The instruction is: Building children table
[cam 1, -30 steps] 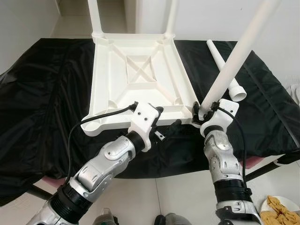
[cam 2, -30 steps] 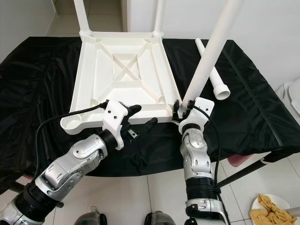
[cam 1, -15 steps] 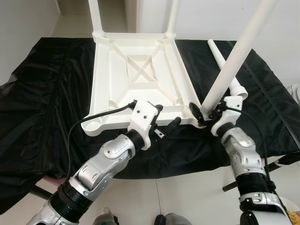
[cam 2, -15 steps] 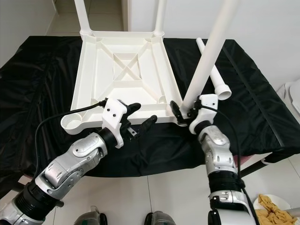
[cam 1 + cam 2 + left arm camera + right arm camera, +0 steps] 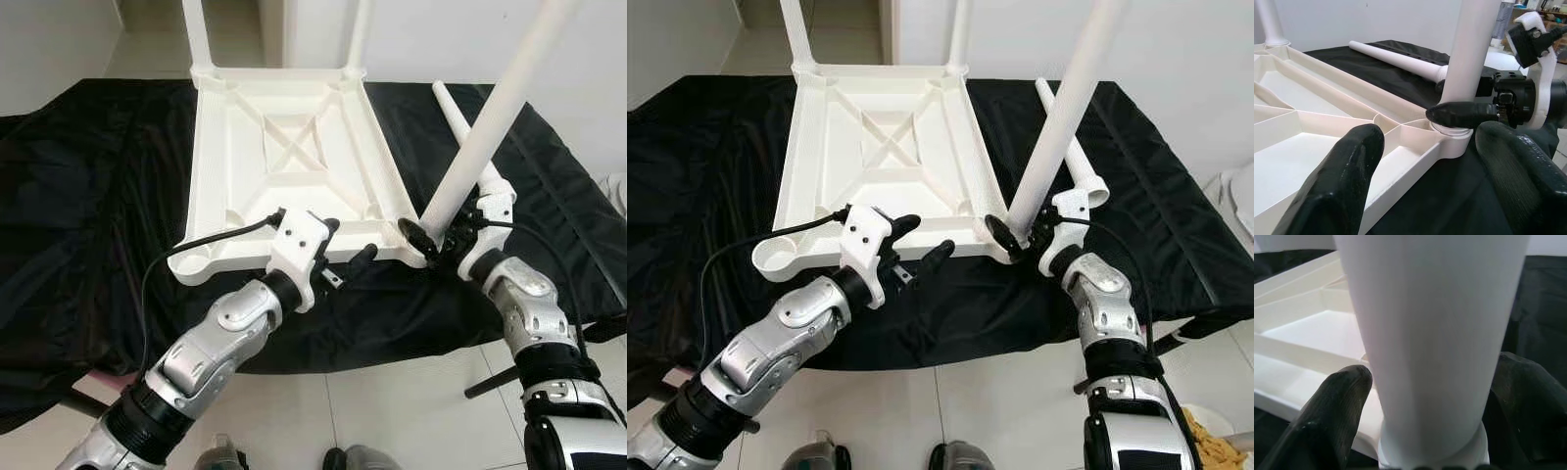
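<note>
Change: right arm has swung outward from the tabletop (image 5: 284, 147); leg (image 5: 485, 132) tilted in the near-right socket.
Right gripper (image 5: 1027, 231): closed around leg base.
Left gripper (image 5: 348, 245): open, empty, at near edge.
Meaning: leg probably being worked into the socket.

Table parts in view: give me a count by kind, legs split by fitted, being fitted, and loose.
Tabletop, upside down: 1
Legs standing in the far corners: 2
Leg in the right gripper, at the near right socket: 1
Loose leg on the black cloth: 1
Total: 5 parts
</note>
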You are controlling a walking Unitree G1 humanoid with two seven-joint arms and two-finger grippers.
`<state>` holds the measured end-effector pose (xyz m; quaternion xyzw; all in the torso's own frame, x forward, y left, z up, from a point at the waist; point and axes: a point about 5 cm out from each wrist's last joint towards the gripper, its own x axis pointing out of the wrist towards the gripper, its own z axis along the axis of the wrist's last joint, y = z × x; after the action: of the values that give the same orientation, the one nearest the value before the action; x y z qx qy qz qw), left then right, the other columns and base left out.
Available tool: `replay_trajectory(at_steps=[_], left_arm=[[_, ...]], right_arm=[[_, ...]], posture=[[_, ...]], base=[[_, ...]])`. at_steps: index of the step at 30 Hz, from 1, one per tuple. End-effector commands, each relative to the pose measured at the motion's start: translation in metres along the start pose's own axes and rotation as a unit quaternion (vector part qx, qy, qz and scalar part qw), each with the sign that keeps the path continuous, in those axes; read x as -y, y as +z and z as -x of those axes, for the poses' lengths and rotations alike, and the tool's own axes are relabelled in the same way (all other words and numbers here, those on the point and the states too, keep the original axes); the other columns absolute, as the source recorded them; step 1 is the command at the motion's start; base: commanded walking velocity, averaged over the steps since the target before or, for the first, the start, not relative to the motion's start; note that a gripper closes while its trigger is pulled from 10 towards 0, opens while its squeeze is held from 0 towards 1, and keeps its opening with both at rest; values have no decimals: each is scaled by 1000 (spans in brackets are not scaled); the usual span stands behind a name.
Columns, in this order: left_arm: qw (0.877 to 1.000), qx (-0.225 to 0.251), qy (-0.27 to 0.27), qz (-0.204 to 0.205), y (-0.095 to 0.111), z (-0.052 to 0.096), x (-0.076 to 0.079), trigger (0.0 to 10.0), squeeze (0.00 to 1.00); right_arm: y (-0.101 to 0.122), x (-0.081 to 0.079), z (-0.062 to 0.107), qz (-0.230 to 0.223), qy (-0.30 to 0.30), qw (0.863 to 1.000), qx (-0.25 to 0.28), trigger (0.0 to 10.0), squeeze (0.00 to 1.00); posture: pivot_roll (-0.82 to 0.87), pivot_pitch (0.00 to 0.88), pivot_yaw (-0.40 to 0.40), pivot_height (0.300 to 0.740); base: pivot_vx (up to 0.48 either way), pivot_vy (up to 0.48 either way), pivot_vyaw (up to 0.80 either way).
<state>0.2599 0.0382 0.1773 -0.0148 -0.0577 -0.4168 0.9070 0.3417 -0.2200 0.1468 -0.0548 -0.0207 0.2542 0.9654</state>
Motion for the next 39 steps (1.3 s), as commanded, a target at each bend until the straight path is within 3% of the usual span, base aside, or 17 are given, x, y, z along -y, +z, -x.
replay_trajectory(at_steps=[1,10,11,12,13,14,15,25,26,27,28,36,39], left_arm=[[994,-5,-112,-1,-3,1,11,10000,0],[993,-4,-116,-2,-2,-1,11,10000,0],[993,-4,-116,-2,-2,-1,11,10000,0],[993,-4,-116,-2,-2,-1,11,10000,0],[993,-4,-116,-2,-2,-1,11,10000,0],[993,-4,-116,-2,-2,-1,11,10000,0],[993,-4,-116,-2,-2,-1,11,10000,0],[993,-3,-116,-1,-2,-1,12,10000,0],[993,-3,-115,0,-2,-1,12,10000,0],[993,-3,-115,0,-2,-1,12,10000,0],[993,-2,-115,1,-2,-1,12,10000,0],[994,-1,-112,2,-2,0,12,10000,0],[994,-2,-110,5,-2,0,12,10000,0]], right_arm=[[1,3,1,6,0,1000,2,10000,0],[-4,2,-5,-4,-2,1000,7,10000,0],[-5,1,-6,-4,0,1000,7,5804,0],[-5,1,-6,-4,0,1000,7,5804,0],[-6,0,-6,-6,3,1000,6,1882,0],[-6,0,-6,-6,3,1000,6,1882,0],[-8,0,-6,-4,6,1000,3,0,0],[-13,-2,-2,-1,28,1000,-3,0,0],[-14,-2,-2,-1,28,1000,-5,2196,0],[-14,-2,-2,-1,28,1000,-5,2196,0],[-15,-3,-2,-4,25,1000,-5,10000,0],[-15,-6,-1,-24,12,1000,9,10000,0],[-13,-10,-3,-46,-39,998,32,10000,0]], posture=[[20,61,-35,740],[21,51,-31,740],[23,49,-31,740],[23,49,-31,740],[24,48,-31,740],[24,48,-31,740],[24,46,-33,740],[20,50,-39,740],[20,50,-39,740],[20,50,-39,740],[17,57,-42,740],[19,66,-45,740],[17,78,-43,740]], base=[[0,0,0],[0,0,0],[0,0,0],[0,0,0],[0,0,0],[0,0,0],[0,0,0],[0,0,0],[0,0,0],[0,0,0],[0,0,0],[0,0,0],[0,0,0]])
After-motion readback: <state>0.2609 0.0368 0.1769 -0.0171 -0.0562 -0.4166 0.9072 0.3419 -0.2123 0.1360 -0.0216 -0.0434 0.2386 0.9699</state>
